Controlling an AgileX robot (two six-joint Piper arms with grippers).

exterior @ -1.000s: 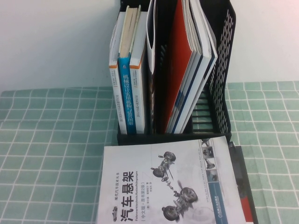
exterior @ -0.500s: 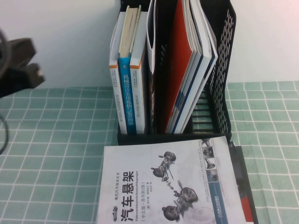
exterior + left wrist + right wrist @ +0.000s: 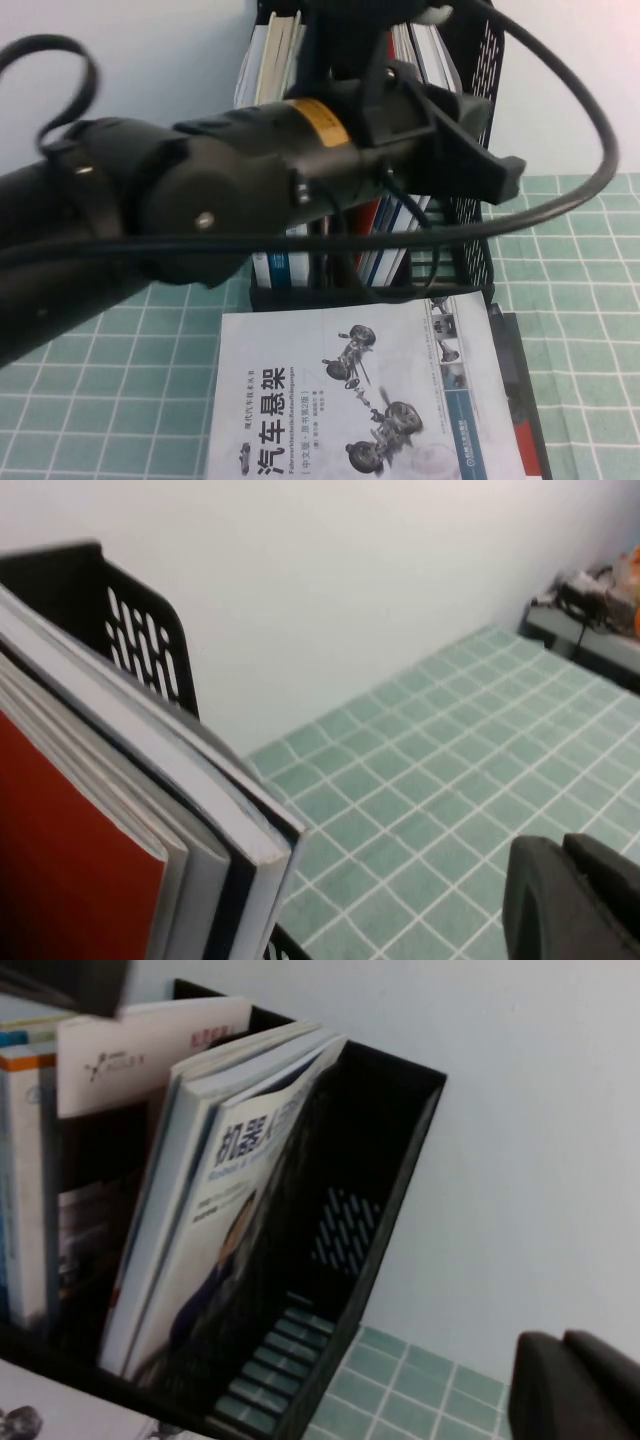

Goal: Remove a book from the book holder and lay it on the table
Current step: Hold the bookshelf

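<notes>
The book (image 3: 215,1260) stands on its lower edge in the book holder (image 3: 478,215), in the compartment nearest the holder's right wall, its long axis running up and tilted so its top leans toward that wall. Its pale cover faces the wall; my right wrist view shows large blue characters near the top and a man in a dark blue suit below them. From above, only its thin white edge (image 3: 432,45) shows, next to the red magazine (image 3: 70,860).

My left arm reaches across in front of the holder, and my left gripper (image 3: 470,150) is moving through the air in front of the holder's right compartments, clear of them; I cannot tell whether its fingers are spread or pressed together. My right gripper (image 3: 575,1385) hangs off to the holder's right side, above the table (image 3: 400,1370), and I cannot tell its state either.

A white book with a chassis drawing (image 3: 350,390) lies flat on the table just in front of the holder.
</notes>
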